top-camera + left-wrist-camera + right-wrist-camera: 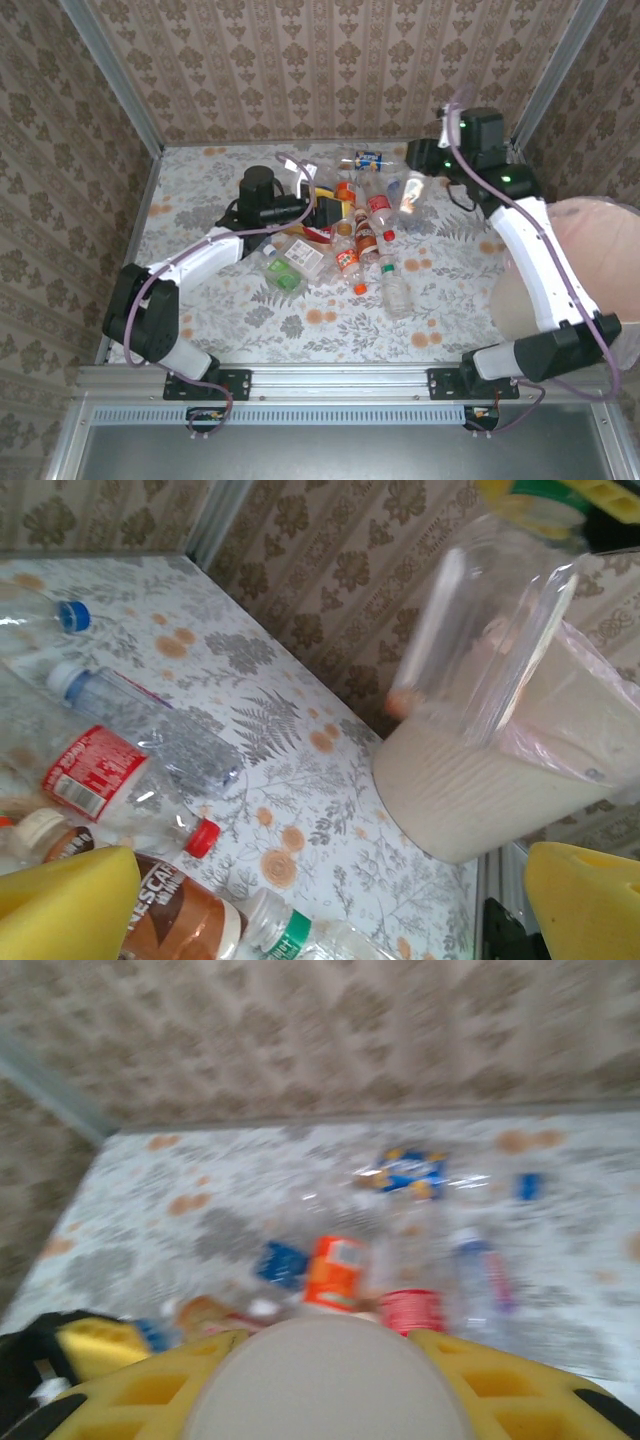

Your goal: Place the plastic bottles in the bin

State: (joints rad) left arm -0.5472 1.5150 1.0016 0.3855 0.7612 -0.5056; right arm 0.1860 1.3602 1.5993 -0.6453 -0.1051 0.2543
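Plastic bottles (350, 235) mostly heaped ahead of the released left claw (330, 910); right claw (418, 172) clenched on one clear bottle (480, 620), bin (450, 800) off to its right. Risk: slick thin wall could slip free short of the rim

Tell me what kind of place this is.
Probably a lab test cell, not a home: wallpapered panels in an aluminium frame box in one small table, and the left arm and right arm are bolted to a rail at its near edge.
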